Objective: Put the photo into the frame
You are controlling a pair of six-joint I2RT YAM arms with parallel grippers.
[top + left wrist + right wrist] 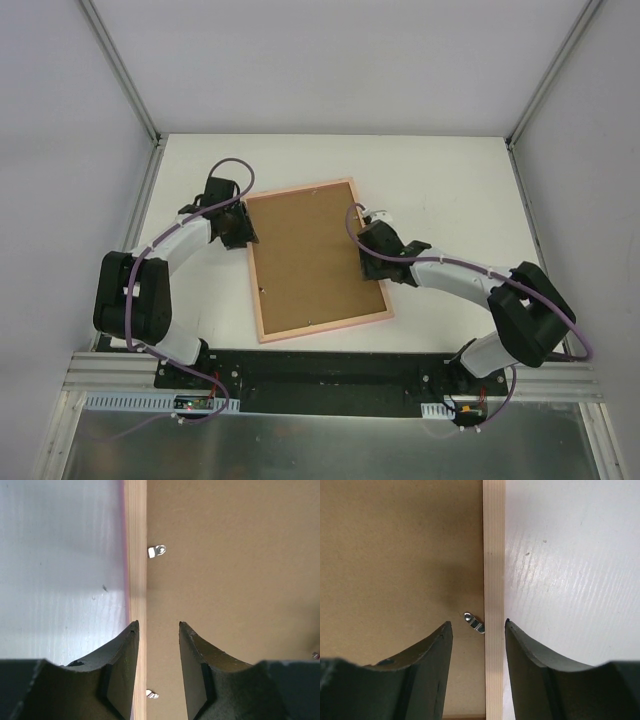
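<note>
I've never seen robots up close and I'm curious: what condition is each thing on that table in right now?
frame, lying flat, back side up, skewed.
backing board, seated inside the frame.
metal clip, swung over the board's edge.
left tool, open, one finger above the frame's left edge and the other over the board.
right tool, open, one finger on either side of the frame's right edge.
photo, not visible.

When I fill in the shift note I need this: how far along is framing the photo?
Done: the frame lies face down with the brown backing board seated in it; the photo is out of sight, presumably underneath. In hand: nothing; the left hand and right hand hover open over the side rails. Left: probably just confirming the metal tabs hold the board.
</note>
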